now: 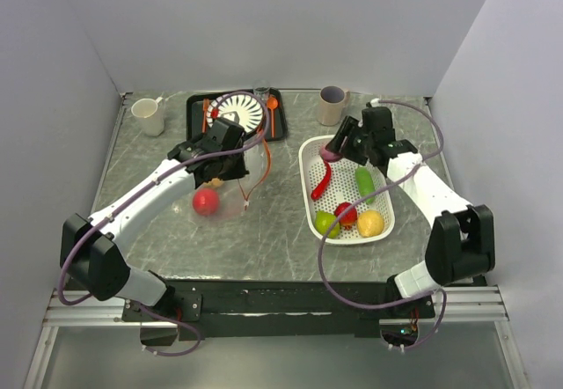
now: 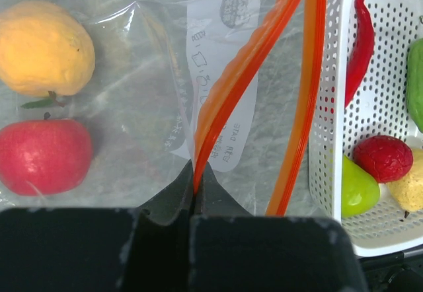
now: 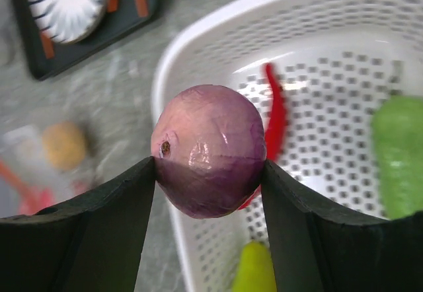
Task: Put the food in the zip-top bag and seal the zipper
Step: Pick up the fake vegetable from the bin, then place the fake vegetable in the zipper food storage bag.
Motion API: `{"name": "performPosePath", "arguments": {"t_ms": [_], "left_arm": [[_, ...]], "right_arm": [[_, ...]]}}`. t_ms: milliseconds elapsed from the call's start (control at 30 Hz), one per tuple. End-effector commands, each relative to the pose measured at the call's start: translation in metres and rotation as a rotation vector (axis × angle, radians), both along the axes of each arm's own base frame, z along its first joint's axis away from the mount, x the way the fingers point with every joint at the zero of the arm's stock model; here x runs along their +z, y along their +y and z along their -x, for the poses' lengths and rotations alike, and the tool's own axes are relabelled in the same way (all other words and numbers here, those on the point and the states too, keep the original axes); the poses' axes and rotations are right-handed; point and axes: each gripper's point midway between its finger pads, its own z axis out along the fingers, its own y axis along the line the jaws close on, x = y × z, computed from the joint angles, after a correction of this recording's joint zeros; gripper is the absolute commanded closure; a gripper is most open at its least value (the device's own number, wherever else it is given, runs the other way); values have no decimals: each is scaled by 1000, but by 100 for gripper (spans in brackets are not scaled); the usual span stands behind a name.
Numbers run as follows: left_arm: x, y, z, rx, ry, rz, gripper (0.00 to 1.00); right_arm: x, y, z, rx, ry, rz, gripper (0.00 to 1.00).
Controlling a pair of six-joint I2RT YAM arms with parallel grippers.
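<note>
Aloft, purple onion [image 3: 208,150] over basket rim [image 3: 160,94]

table [image 1: 281,239]: grey-green marbled top | far left corner: white mug [image 1: 149,116], upright | far middle: black tray [image 1: 195,116] | right of the tray: tan cup [image 1: 332,106], upright | right side: white perforated basket [image 1: 310,156] | left of centre: clear zip-top bag [image 1: 230,202], apart from the basket

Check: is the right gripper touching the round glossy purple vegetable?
Touching. Right wrist view: both black fingers of the right gripper press against the sides of the round glossy purple vegetable, no gap either side.
</note>
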Motion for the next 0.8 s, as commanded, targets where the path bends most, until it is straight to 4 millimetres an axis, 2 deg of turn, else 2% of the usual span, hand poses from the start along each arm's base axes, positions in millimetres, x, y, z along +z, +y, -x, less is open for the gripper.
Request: {"name": "performPosePath", "arguments": {"t_ms": [0, 100, 300, 533, 767], "left_arm": [[18, -17, -2, -38, -54, 41, 99], [15, -25, -1, -54, -37, 49, 99], [12, -35, 2, -69, -31, 61, 99], [11, -42, 3, -79, -29, 63, 99], [13, -41, 2, -74, -34, 47, 99]], "right_arm": [[49, 47, 15, 143, -117, -112, 80], [70, 74, 26, 210, -151, -159, 80], [100, 112, 45, 314, -210, -233, 79], [108, 139, 60, 397, -214, -280, 79], [105, 160, 68, 456, -184, -299, 78]]}}
